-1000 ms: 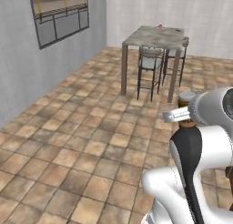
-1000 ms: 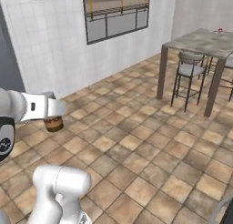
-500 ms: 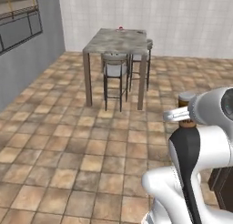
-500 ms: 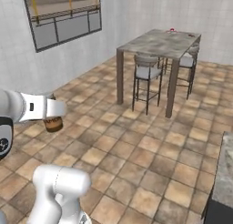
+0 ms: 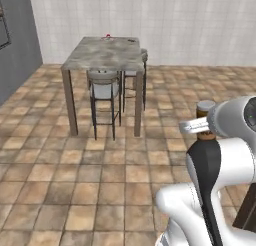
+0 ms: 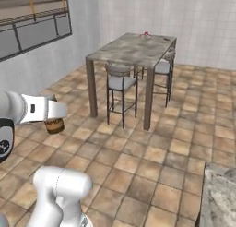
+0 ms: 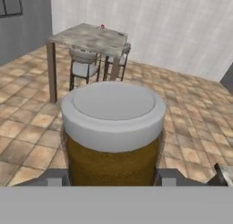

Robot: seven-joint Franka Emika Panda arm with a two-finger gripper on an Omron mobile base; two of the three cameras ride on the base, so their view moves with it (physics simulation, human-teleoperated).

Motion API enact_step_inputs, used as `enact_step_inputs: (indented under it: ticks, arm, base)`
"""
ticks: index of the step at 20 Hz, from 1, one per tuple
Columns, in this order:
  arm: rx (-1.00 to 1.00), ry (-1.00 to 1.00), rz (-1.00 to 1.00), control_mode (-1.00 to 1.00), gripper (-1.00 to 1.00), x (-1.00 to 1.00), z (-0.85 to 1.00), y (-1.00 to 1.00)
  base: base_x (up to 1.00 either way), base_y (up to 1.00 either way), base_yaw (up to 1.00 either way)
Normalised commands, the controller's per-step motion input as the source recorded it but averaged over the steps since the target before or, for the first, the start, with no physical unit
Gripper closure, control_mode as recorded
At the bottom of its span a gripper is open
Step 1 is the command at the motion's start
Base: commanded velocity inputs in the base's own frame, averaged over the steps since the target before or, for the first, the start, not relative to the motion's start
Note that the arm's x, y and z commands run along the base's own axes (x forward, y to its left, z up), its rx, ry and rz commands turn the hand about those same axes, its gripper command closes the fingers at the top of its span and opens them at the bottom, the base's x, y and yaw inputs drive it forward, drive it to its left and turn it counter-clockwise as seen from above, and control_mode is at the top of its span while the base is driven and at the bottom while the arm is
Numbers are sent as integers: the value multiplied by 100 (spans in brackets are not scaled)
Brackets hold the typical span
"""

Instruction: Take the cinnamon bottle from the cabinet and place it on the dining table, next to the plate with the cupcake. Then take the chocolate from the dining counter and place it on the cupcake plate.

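My gripper (image 7: pixel 113 178) is shut on the cinnamon bottle (image 7: pixel 113 127), a brown jar with a pale grey lid that looms large in the hand view. From the base views the cinnamon bottle (image 5: pixel 205 135) (image 6: pixel 54 125) hangs in the air beside the arm, above the tiled floor. The dining table (image 5: pixel 90 57) (image 6: pixel 124 50) (image 7: pixel 79 36) stands ahead, well beyond the jar. At its far end a small red spot marks the plate (image 5: pixel 107 37) (image 6: pixel 146 34) with the cupcake. A small dark flat shape, probably the chocolate (image 5: pixel 132 40), lies near it.
Two stools (image 5: pixel 104 86) (image 6: pixel 120 81) stand at the table, one at its near side and one farther back on the right. A large window (image 6: pixel 32 23) is on the grey wall to the left. A grey stone worktop corner (image 6: pixel 220 194) sits at the lower right. Open tiled floor lies between me and the table.
The whole picture has shifted as the base turned and drove: the table now sits more central and closer. The jar stays in my gripper, unchanged.
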Motion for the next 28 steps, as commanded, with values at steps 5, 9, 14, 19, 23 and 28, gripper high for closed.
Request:
enact_step_inputs:
  ticks: [5, 9, 14, 19, 23, 28]
  arm:
    - [0, 0, 0, 100, 100, 0, 0, 0]
    - [0, 0, 0, 100, 100, 0, 0, 0]
    - [0, 0, 0, 100, 100, 0, 0, 0]
    - [0, 0, 0, 100, 100, 0, 0, 0]
    - [0, 0, 0, 100, 100, 0, 0, 0]
    - [0, 0, 0, 100, 100, 0, 0, 0]
  base:
    - [100, -9, -25]
    - [100, -20, -31]
    - [100, -52, -44]
    - [100, -50, -46]
    - [100, -42, -37]
    - [100, -33, -43]
